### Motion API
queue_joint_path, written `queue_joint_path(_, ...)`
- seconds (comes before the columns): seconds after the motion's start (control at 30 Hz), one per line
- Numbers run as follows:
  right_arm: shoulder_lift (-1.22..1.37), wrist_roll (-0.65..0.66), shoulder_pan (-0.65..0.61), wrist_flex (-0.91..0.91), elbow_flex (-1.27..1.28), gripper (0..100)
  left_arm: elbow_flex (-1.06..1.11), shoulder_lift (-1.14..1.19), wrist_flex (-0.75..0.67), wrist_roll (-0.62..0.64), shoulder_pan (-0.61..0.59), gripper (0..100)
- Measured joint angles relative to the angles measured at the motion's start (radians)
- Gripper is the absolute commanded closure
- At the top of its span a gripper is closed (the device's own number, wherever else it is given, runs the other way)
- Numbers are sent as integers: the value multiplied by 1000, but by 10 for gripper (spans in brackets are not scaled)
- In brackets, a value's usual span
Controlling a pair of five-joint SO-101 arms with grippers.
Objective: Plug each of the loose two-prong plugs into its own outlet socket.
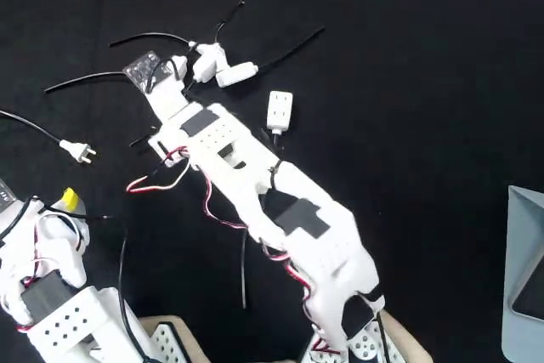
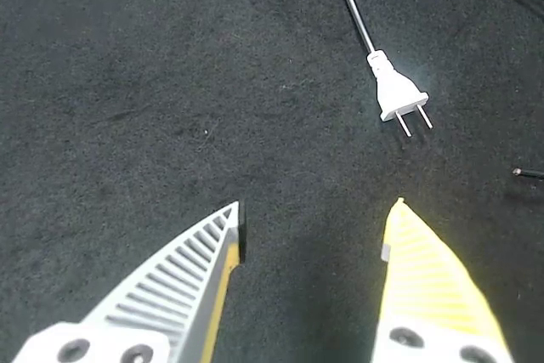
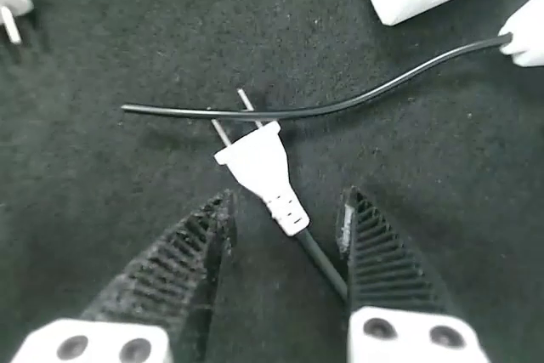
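black cloth covers the bench [image 1: 425, 57]. there are two loose plugs. the first plug [image 1: 81, 152] lies near the left end effector [image 2: 318, 204], diagonal, with its prongs pointing lower right in the high view. the second plug [image 3: 259, 167] points away from the right end effector [image 3: 287, 195], its cable end between the fingers. both end effectors stand apart. several white outlets [image 1: 280, 110] lie mid-bench.

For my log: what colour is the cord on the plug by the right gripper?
Black cord, white plug; clearest in right wrist view.

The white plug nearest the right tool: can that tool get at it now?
Probably yes. The right tool is open with the plug lying just ahead of its gap; a black cable crosses only the prongs.
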Motion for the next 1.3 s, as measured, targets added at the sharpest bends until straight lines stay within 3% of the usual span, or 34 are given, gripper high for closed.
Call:
queue_joint_path(0.23, 69, 40, -2, -95, 0, 810, 0, 0, 0, 0, 0, 733)
queue_joint_path(0.33, 94, 43, -2, -92, -9, 898, 0, 0, 0, 0, 0, 733)
queue_joint_path(0.4, 109, 43, 2, -63, -44, 986, 0, 0, 0, 0, 0, 733)
queue_joint_path(0.7, 120, 55, -3, 109, -140, 987, 0, 0, 0, 0, 0, 733)
queue_joint_path(1.07, -183, 414, -60, 258, -29, 987, 0, 0, 0, 0, 0, 733)
queue_joint_path(1.3, -333, 772, -58, 261, 258, 987, 0, 0, 0, 0, 0, 733)
